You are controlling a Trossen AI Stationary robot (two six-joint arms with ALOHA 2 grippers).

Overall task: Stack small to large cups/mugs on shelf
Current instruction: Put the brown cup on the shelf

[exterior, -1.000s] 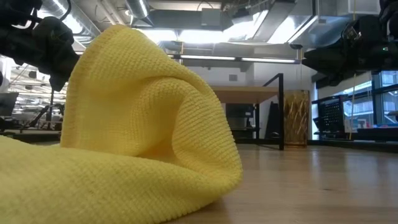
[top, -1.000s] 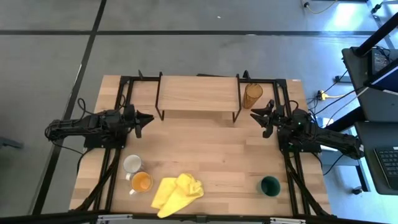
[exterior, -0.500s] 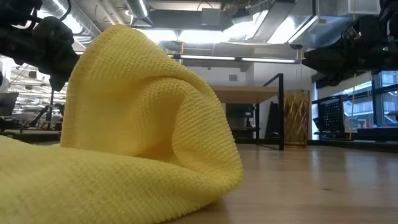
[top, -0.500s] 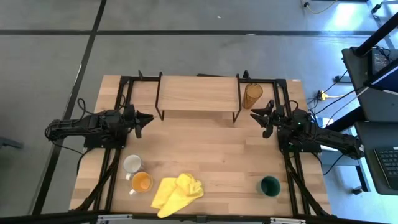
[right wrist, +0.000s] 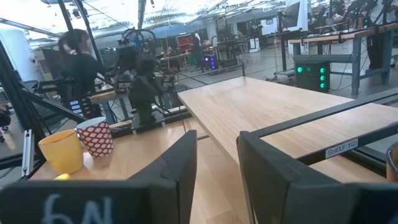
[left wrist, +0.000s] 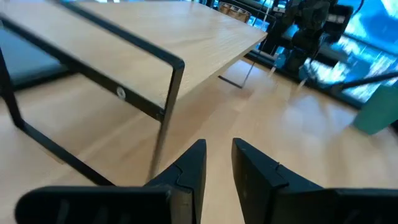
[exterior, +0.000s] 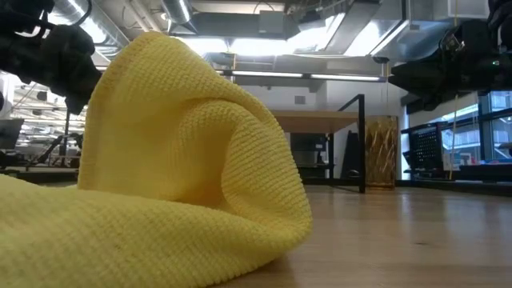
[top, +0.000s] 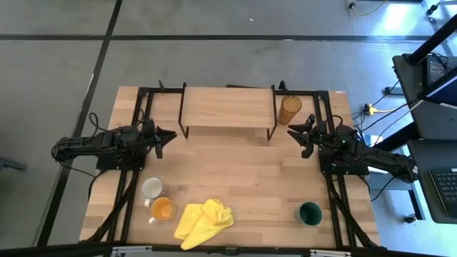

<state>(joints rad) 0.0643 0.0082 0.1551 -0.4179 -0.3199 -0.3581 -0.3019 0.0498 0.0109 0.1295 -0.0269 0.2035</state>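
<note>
The shelf (top: 228, 108) stands on its black legs at the table's far middle, with nothing on its board. The amber tumbler (top: 290, 109) stands on the table by the shelf's right end. The white-grey mug (top: 151, 188) and the orange mug (top: 163, 209) stand side by side at the near left. The dark green cup (top: 310, 213) stands at the near right. My left gripper (top: 168, 135) hovers open off the shelf's left end. My right gripper (top: 294, 133) hovers open off the shelf's right end, just near of the tumbler. Both are empty.
A crumpled yellow cloth (top: 203, 221) lies at the near middle and fills much of the low view (exterior: 160, 160). Black frame rails run along both table sides. Bare tabletop (top: 235, 168) lies between the shelf and the cups. A person (right wrist: 78, 53) shows in the room beyond.
</note>
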